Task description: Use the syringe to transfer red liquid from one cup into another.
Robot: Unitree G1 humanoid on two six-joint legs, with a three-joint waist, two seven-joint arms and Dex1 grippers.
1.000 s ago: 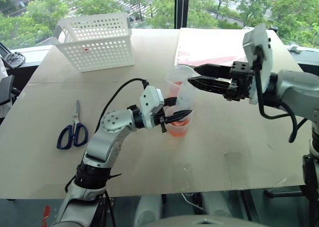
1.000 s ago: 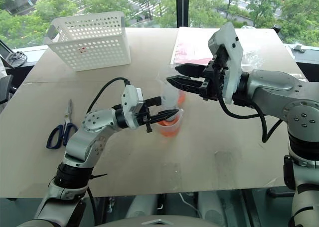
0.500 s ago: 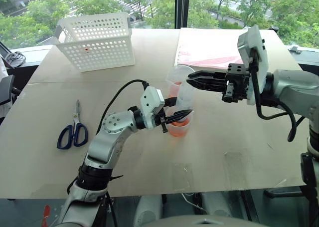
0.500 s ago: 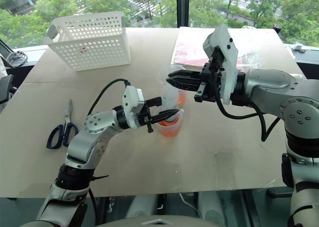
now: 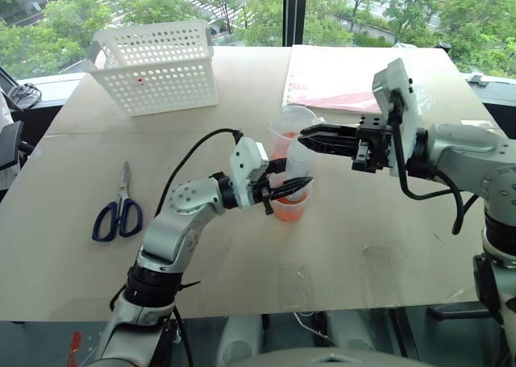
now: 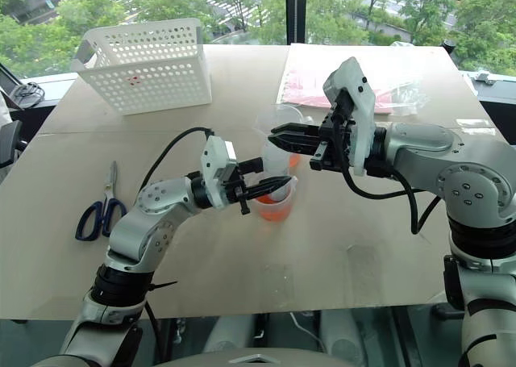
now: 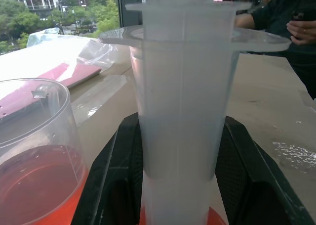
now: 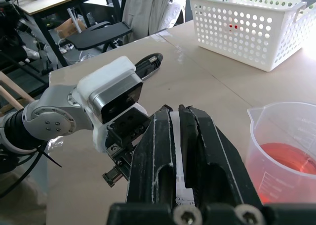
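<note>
The syringe (image 5: 300, 156) stands upright, its clear barrel (image 7: 185, 111) clamped between the two black fingers of my left gripper (image 5: 292, 188), which is shut on it. Its lower end hangs over the small cup (image 5: 289, 208), which holds red liquid. Just behind stands the taller spouted beaker (image 5: 280, 127), also with red liquid (image 8: 291, 158). From the right, my right gripper (image 5: 310, 135) reaches level to the top of the syringe. Its fingers (image 8: 163, 151) are shut on the white plunger.
A white perforated basket (image 5: 157, 64) stands at the back left of the table. Blue-handled scissors (image 5: 118, 210) lie at the left. A red folder in clear plastic (image 5: 339, 81) lies at the back right. A person (image 7: 291, 27) stands beyond the table.
My right gripper has come down and leftwards to the top of the syringe, and its fingers have closed from open to shut. The left gripper and syringe have kept still.
</note>
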